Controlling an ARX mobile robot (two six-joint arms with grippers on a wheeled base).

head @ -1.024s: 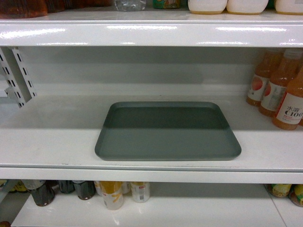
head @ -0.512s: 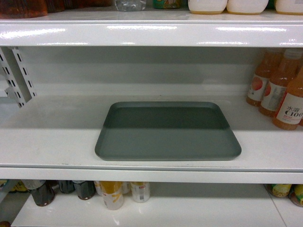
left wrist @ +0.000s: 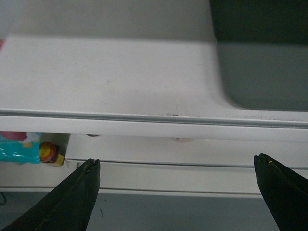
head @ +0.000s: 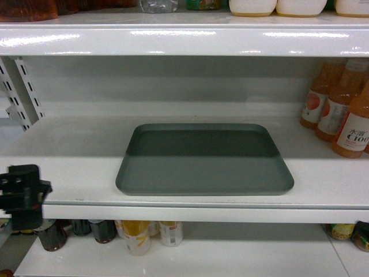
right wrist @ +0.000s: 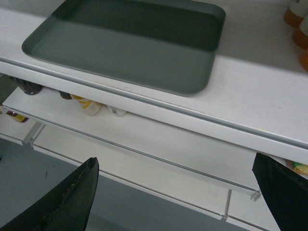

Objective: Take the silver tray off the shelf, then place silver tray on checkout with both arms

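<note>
The silver tray (head: 204,161) lies flat on the middle of the white shelf (head: 69,167), its front rim close to the shelf's lip. My left gripper (head: 22,190) shows at the lower left of the head view, in front of the lip and left of the tray. From the left wrist, my left gripper (left wrist: 177,159) is open and holds nothing, below the lip, with the tray (left wrist: 264,57) up to the right. My right gripper (right wrist: 174,159) is open and holds nothing, low in front of the shelf (right wrist: 260,96), with the tray (right wrist: 130,43) above it. The checkout is out of view.
Orange drink bottles (head: 346,109) stand at the shelf's back right. A perforated upright (head: 23,92) is at the left. Another shelf board (head: 184,40) hangs overhead. Bottles and cans (head: 138,236) stand on the lower shelf under the tray.
My left gripper has come into the head view at the lower left. The tray has not moved.
</note>
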